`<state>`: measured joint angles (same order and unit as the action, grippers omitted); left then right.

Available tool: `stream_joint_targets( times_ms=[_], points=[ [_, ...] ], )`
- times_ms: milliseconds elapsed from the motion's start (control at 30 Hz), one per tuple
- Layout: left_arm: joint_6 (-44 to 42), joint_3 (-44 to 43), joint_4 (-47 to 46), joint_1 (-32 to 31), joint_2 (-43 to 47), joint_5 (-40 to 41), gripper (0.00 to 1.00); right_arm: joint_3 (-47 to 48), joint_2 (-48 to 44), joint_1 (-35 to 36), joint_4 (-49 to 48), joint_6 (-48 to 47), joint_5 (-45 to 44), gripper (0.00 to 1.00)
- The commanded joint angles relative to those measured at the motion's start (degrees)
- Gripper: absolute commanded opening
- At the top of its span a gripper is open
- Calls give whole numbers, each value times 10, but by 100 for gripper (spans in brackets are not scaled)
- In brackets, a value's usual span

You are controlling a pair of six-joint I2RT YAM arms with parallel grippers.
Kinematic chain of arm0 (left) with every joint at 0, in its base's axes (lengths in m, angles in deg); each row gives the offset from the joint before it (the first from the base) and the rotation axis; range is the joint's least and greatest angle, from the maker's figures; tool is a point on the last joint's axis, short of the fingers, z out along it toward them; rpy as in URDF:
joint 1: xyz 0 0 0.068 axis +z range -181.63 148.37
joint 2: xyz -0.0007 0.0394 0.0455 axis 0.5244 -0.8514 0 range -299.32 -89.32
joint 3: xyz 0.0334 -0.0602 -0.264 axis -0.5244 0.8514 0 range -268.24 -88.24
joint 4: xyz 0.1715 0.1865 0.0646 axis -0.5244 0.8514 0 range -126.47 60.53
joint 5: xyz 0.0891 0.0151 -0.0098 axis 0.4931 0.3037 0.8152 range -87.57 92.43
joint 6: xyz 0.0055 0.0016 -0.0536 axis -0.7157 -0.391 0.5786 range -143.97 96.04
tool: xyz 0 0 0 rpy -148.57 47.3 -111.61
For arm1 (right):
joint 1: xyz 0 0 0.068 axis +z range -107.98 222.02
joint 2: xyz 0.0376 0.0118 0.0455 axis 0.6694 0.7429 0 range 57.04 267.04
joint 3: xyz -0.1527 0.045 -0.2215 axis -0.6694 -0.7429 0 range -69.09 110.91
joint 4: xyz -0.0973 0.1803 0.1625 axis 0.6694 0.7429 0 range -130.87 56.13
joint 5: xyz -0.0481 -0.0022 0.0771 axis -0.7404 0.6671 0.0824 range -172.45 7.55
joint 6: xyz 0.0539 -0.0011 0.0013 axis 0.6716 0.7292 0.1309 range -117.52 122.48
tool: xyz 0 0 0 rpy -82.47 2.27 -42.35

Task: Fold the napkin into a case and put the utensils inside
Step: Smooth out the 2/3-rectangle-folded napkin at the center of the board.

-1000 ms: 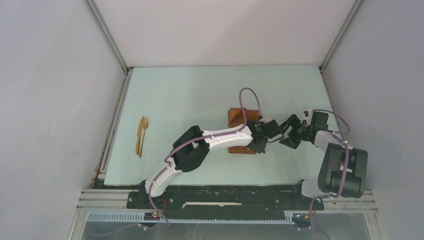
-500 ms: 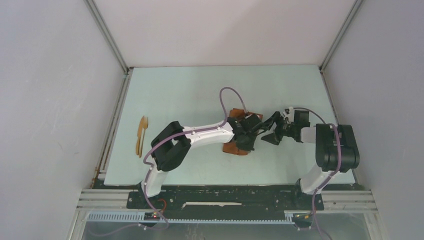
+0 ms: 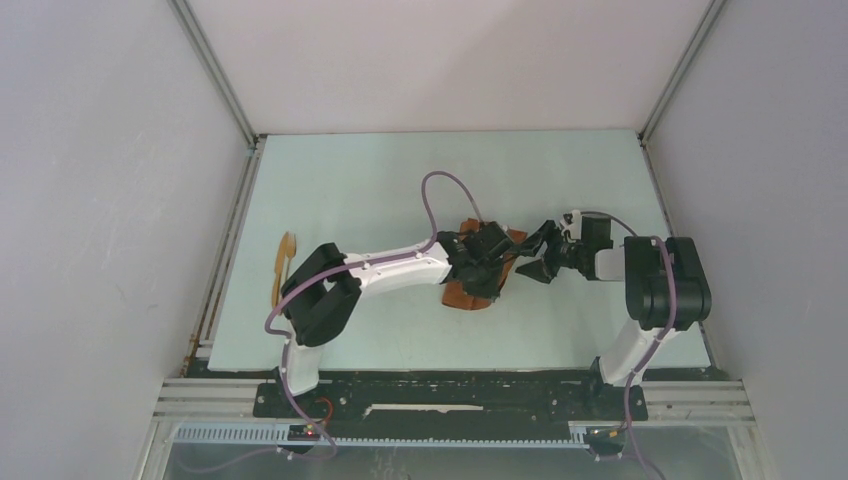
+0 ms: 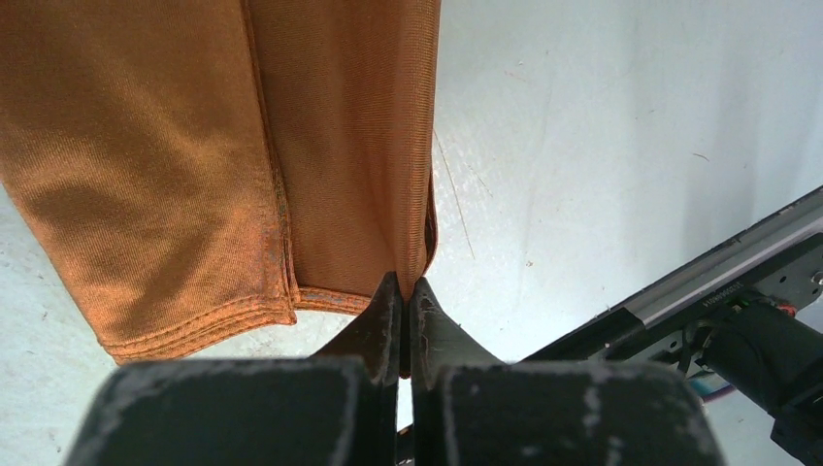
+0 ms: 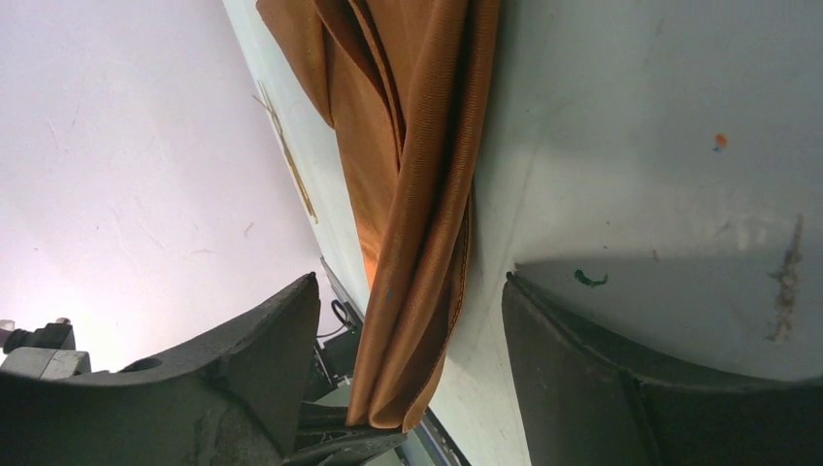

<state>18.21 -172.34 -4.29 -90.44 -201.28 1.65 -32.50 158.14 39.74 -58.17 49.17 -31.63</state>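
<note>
One napkin (image 4: 194,146) corner sits pinched in left tool (image 4: 401,287); right tool (image 5: 410,282) gapes alongside.

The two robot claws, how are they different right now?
The left gripper is shut, with its fingers pressed together; the right gripper is open, with its fingers wide apart. The left gripper pinches the edge of the napkin; the right gripper squeezes nothing, and the cloth just runs between its spread fingers. Both are black, and both are at the napkin.
</note>
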Motion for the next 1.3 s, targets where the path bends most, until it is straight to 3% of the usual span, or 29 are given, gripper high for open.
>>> stream_joint_targets(
  times_ms=[0, 233, 533, 1133, 1267],
  points=[
    [8, 3, -18, 7, 36, -13, 0, 10, 3, -18, 12, -14, -33, 75],
    [9, 7, -22, 9, 37, -19, 0, 8, -10, -75, 46, -44, -23, 80],
    [11, 17, -26, 14, 63, -17, 0, 7, -11, -74, 64, -37, -28, 48],
    [12, 30, -33, 15, 74, -26, 0, 68, 97, -1, -21, 47, -40, 39],
    [12, 31, -35, 15, 72, -32, 0, 69, 108, -1, -33, 53, -45, 27]
  ],
)
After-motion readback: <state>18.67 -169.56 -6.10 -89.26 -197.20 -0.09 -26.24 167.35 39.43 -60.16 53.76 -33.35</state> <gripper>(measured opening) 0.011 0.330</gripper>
